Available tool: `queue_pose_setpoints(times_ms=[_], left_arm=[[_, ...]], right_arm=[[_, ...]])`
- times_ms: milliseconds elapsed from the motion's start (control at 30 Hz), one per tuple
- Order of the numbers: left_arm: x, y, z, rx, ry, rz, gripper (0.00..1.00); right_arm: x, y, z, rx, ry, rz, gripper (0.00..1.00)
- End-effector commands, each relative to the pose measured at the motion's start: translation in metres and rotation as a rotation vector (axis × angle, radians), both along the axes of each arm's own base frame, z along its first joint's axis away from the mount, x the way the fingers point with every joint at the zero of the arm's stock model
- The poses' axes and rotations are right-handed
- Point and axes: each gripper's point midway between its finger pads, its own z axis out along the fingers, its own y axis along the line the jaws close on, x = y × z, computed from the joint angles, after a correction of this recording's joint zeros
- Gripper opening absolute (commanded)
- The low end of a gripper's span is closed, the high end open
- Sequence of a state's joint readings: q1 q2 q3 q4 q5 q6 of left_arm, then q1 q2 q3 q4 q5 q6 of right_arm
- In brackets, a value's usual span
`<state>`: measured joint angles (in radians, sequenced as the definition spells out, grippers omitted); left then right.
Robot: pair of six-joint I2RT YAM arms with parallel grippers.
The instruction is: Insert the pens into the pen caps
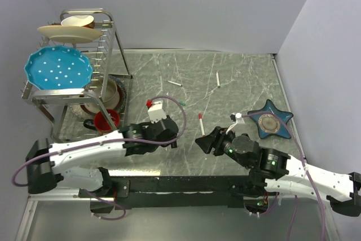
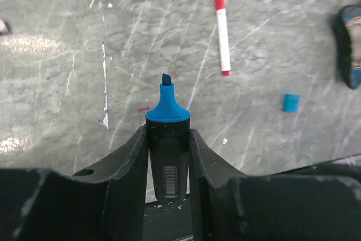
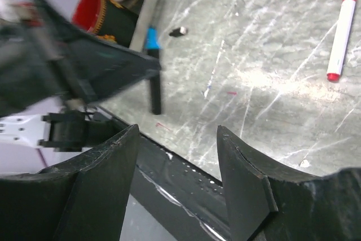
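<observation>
Closest to me, my left hand [image 2: 168, 134] is clamped on the thick black marker with blue trim [image 2: 168, 165], by the grey marbled surface's [image 1: 237, 71] near edge. My right hand [image 3: 177, 134] has its fingers apart, empty. Mid-surface lie a thin white pen with red ends [image 2: 223, 29] and, nearby, a small blue plastic cap [image 2: 290, 103].

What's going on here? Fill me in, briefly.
The left gripper is clamped on the thick black marker, whose blue tip is bare and points out over the table. The right gripper is open and empty, hanging close opposite it. A small blue cap lies loose on the table, and a red-capped pen lies beyond the marker. The marker is not yet capped.
</observation>
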<state>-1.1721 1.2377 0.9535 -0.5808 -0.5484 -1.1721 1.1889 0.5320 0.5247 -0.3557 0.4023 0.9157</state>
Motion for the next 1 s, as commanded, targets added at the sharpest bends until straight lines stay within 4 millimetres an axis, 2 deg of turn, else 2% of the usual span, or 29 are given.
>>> queue_pose_setpoints(times_ms=[0, 33, 100, 133, 200, 300, 333, 367, 433, 467, 533, 567, 633, 767, 800, 933, 967], left_arm=[[0.003, 0.005, 0.016, -0.035, -0.077, -0.028, 0.01], [0.000, 0.004, 0.022, -0.061, -0.079, -0.048, 0.01], [-0.002, -0.001, 0.029, -0.093, -0.098, -0.087, 0.01], [-0.005, -0.004, 0.036, -0.122, -0.103, -0.110, 0.01], [-0.006, -0.007, 0.043, -0.151, -0.127, -0.141, 0.01], [-0.009, -0.010, 0.054, -0.188, -0.155, -0.178, 0.01], [-0.010, -0.010, 0.057, -0.184, -0.176, -0.201, 0.01], [-0.011, -0.011, 0.058, -0.189, -0.186, -0.220, 0.01], [-0.012, -0.011, 0.059, -0.176, -0.214, -0.261, 0.01], [-0.015, -0.012, 0.056, -0.173, -0.214, -0.288, 0.01], [-0.018, -0.016, 0.064, -0.187, -0.263, -0.346, 0.01], [-0.024, -0.018, 0.058, -0.189, -0.260, -0.392, 0.01], [-0.028, -0.024, 0.067, -0.216, -0.312, -0.452, 0.01], [-0.035, -0.028, 0.072, -0.250, -0.368, -0.524, 0.01], [-0.039, -0.030, 0.074, -0.262, -0.377, -0.550, 0.01], [-0.043, -0.031, 0.074, -0.265, -0.405, -0.595, 0.01], [-0.043, -0.033, 0.081, -0.288, -0.427, -0.597, 0.01]], right_arm=[[0.004, 0.023, 0.026, 0.052, -0.069, 0.053, 0.65], [-0.008, 0.036, 0.028, 0.065, -0.077, 0.156, 0.65], [-0.015, 0.050, 0.040, 0.070, -0.135, 0.250, 0.66], [-0.018, 0.057, 0.033, 0.046, -0.124, 0.284, 0.66], [-0.017, 0.061, 0.034, 0.036, -0.135, 0.295, 0.66], [-0.008, 0.058, 0.037, 0.040, -0.123, 0.231, 0.65], [-0.004, 0.052, 0.032, 0.024, -0.090, 0.187, 0.64], [0.007, 0.046, 0.041, 0.026, -0.094, 0.111, 0.64], [0.015, 0.033, 0.037, -0.006, -0.050, 0.018, 0.64], [0.021, 0.028, 0.050, 0.008, -0.065, -0.028, 0.64], [0.023, 0.023, 0.057, 0.012, -0.069, -0.051, 0.64], [0.024, 0.022, 0.069, 0.035, -0.079, -0.059, 0.64], [0.026, 0.020, 0.078, 0.040, -0.089, -0.070, 0.63], [0.029, 0.023, 0.089, 0.016, -0.074, -0.084, 0.60], [0.029, 0.027, 0.084, -0.004, -0.063, -0.078, 0.59], [0.029, 0.039, 0.085, -0.005, -0.052, -0.044, 0.54], [0.029, 0.041, 0.086, -0.006, -0.052, -0.039, 0.53]])
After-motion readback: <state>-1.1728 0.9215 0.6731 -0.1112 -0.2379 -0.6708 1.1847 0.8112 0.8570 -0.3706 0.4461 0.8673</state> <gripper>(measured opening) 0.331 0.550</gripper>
